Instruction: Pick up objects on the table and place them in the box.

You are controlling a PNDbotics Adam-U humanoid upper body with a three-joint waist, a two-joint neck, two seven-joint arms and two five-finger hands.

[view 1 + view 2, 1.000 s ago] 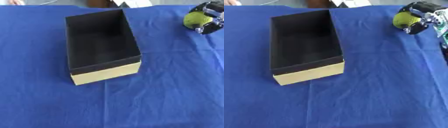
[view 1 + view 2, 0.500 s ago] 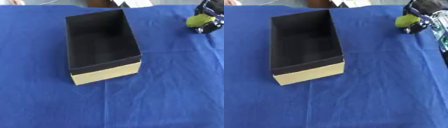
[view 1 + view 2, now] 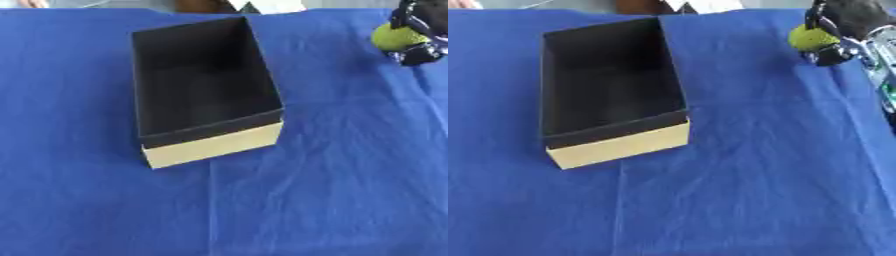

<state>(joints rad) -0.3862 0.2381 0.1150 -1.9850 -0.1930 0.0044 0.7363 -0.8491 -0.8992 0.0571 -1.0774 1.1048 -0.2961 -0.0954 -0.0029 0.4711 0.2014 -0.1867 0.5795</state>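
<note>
The worktop is covered in blue cloth, matt and finely wrinkled, with a soft crease line. Well away from the fingers, the box looks like cardboard: matt black inside, a plain pale tan face, smooth and dull. Within the fingers, the yellow-green oblong object has a dull, slightly fuzzy look. The right hand is black with glinting silver metal parts.

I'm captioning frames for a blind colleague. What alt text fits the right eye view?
The robot's right hand, at the upper right, is curled round a yellow-green oblong object above a blue cloth. An open box, dark inside with a tan front, sits empty at the left.
</note>
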